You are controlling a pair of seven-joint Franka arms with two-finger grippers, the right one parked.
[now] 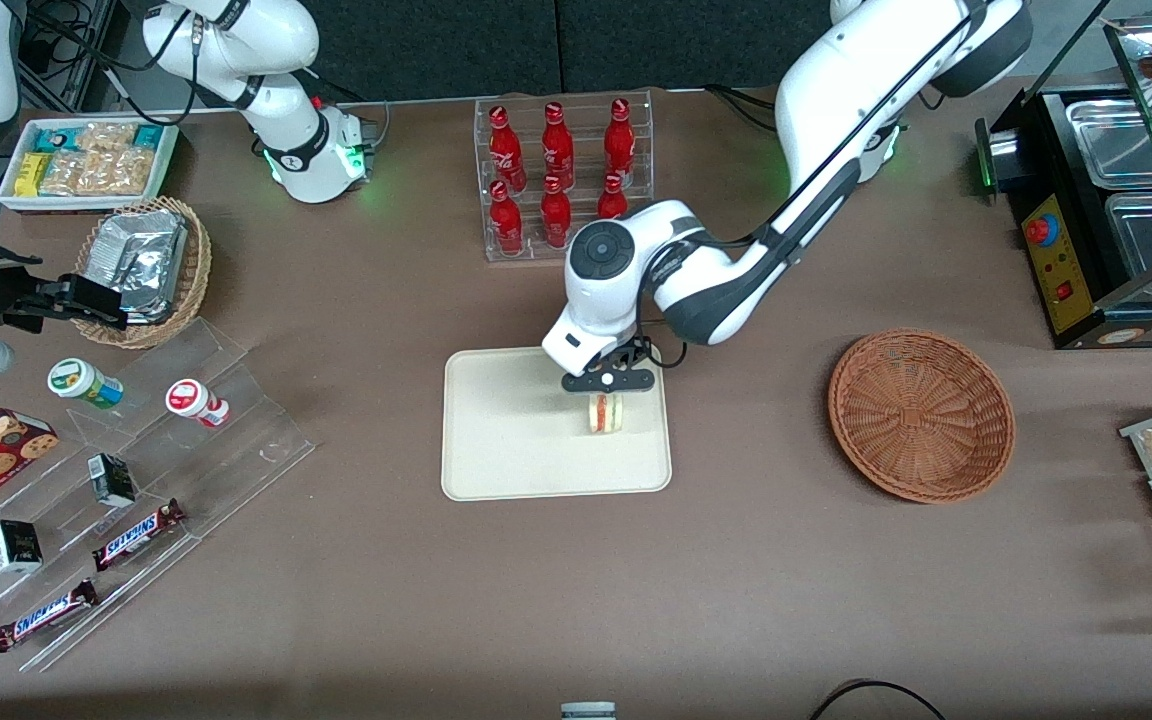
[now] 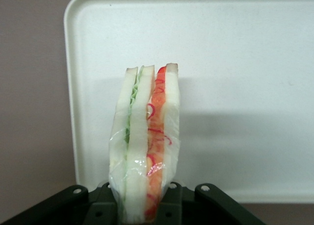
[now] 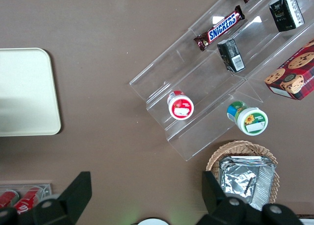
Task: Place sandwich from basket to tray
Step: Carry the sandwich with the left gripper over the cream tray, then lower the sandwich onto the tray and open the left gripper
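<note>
Cream sandwich (image 1: 607,412) gripped in claw (image 1: 608,392), above tray (image 1: 506,440)

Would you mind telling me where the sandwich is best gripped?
Across its two flat bread faces, from above. The sandwich stands on edge over the tray, and the gripper holds it this way.

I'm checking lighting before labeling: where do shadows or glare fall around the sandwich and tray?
Left wrist view: the sandwich, held in the tool, casts a soft grey shadow across the tray; its plastic wrap shows faint sheen. Front view: the arm shades the tray's edge nearest the bottles. Right wrist view: a dim shadow band crosses the tray.
</note>
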